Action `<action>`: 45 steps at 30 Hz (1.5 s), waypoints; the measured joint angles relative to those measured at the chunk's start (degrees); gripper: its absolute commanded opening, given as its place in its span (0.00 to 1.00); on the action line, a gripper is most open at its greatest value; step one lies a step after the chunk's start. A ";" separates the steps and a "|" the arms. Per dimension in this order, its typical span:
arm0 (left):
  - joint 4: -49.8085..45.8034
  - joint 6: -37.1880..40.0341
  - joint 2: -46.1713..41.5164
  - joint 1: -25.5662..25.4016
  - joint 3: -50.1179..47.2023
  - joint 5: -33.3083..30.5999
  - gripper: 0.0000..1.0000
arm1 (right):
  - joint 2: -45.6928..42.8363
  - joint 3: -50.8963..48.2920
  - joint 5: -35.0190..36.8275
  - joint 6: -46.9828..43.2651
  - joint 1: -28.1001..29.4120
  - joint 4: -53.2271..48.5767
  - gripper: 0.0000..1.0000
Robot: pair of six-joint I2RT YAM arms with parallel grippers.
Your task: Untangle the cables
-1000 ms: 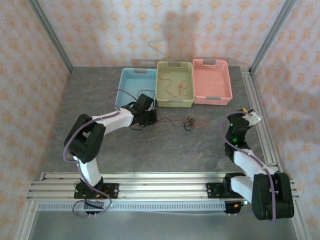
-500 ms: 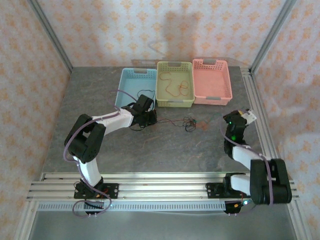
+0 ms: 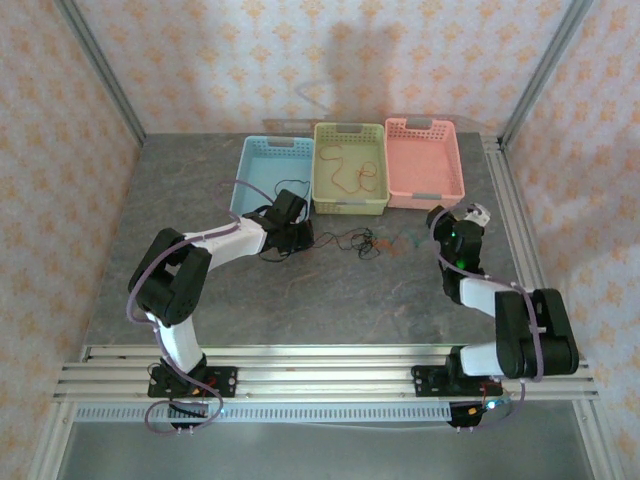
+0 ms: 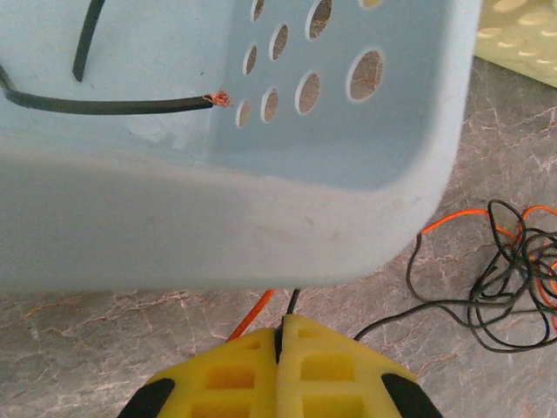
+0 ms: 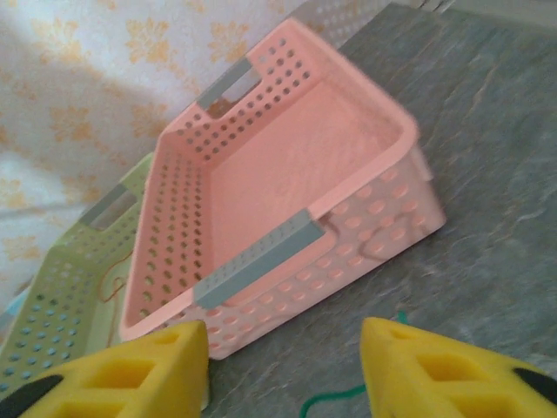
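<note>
A small tangle of black and orange-red cables [image 3: 362,241] lies on the table in front of the yellow-green basket [image 3: 350,207]; it also shows as a tangle [image 4: 513,261] at the right of the left wrist view. My left gripper [image 3: 292,236] sits at the blue basket's near right corner. This left gripper [image 4: 283,326] is shut on a black cable that runs out under the basket wall, with an orange cable [image 4: 250,313] beside it. My right gripper [image 5: 283,366] is open in front of the pink basket [image 5: 287,174], above a green cable [image 5: 344,398] on the table.
The blue basket [image 4: 261,200] holds a loose black cable [image 4: 113,106]. An orange-red cable [image 3: 345,172] lies in the yellow-green basket. The pink basket [image 3: 425,198] stands at the right of the row. A metal frame rail [image 3: 515,215] runs along the table's right edge.
My right gripper has swung left and away from me, up to the pink basket's near edge. The tangle has slid slightly left. The left arm has stayed in place.
</note>
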 measured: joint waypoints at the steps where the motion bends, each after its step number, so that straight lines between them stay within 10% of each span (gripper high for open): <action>1: 0.00 0.00 0.00 0.00 0.00 0.00 0.00 | -1.22 0.00 1.09 -0.26 0.00 -0.81 0.51; 26: 0.00 0.00 0.00 0.00 0.00 0.00 0.00 | 5.90 15.87 -24.85 -18.03 9.16 -22.88 0.30; 45: -0.02 0.00 0.00 0.00 0.00 0.00 0.00 | 7.85 15.45 -27.12 -25.46 13.18 -28.76 0.43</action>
